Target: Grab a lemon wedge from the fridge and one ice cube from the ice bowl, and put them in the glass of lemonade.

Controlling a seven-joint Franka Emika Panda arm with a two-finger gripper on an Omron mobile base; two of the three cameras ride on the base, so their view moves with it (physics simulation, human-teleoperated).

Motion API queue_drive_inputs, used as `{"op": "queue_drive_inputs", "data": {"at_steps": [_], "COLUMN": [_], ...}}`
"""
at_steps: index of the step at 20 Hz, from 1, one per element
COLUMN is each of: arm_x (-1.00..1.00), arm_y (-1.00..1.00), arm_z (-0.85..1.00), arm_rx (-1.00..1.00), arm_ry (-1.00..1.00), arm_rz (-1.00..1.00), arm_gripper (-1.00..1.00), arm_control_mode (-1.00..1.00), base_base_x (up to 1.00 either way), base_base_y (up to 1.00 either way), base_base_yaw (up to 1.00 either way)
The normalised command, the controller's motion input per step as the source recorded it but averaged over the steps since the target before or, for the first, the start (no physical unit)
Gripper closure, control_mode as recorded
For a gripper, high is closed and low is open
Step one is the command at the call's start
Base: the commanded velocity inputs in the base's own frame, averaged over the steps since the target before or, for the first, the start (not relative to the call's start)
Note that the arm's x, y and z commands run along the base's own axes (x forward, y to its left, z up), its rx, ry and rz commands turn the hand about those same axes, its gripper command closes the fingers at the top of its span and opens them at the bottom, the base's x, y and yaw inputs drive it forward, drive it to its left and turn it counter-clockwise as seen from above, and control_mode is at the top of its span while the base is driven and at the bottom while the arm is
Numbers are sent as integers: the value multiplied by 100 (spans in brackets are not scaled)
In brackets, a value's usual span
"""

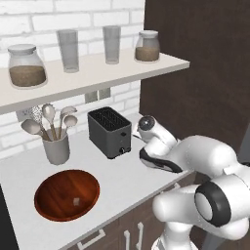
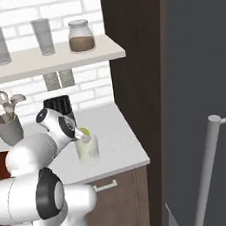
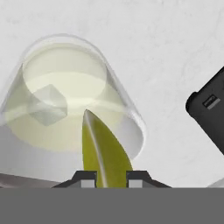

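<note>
Lemon wedge: the yellow-green lemon wedge (image 3: 104, 151) sits between the two dark fingertips (image 3: 85, 178), pointing out over the rim of the glass; in the right base view it is a small yellow spot (image 2: 86, 134) just above the glass.
Pincer: the pincer (image 3: 110, 178) is clamped on the lemon wedge, one tip on each side of it, and hangs over the glass.
Glass of lemonade: the glass of lemonade (image 3: 74, 94) stands upright on the white surface (image 2: 116, 140), near its right end, holding pale yellowish liquid.
Ice cube in glass: a pale translucent cube (image 3: 47, 104) floats in the lemonade, left of the wedge's tip.
Ice bowl: the reddish-brown ice bowl (image 1: 67, 194) rests on the surface well to the left, with one small ice cube (image 1: 76, 200) inside.
Toaster: the black toaster (image 1: 109, 132) stands between the bowl and the glass.
Utensil cup: a grey cup of spoons (image 1: 56, 146) stands behind the bowl.
Fridge: the grey fridge (image 2: 205, 72) door with its silver bar handle (image 2: 207, 165) is at the right.
</note>
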Motion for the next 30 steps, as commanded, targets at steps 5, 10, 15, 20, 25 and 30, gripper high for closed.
{"op": "queue_drive_inputs", "data": {"at_steps": [5, 10, 15, 20, 25, 30], "arm_x": [18, -32, -13, -8, -53, -67], "arm_y": [0, 0, 0, 0, 13, 39], "arm_z": [-21, 4, 9, 34, 66, 85], "arm_rx": [-2, -1, 0, 0, 0, 3], "arm_ry": [0, 0, 0, -1, -9, -19], "arm_rz": [0, 0, 0, 0, 0, 0], "arm_gripper": [100, -100, -100, -100, -100, -100], "arm_control_mode": [-100, -100, -100, -100, -100, -100], "base_base_x": [0, 0, 0, 0, 0, 0], "base_base_y": [0, 0, 0, 0, 0, 0], "base_base_yaw": [0, 0, 0, 0, 0, 0]}}
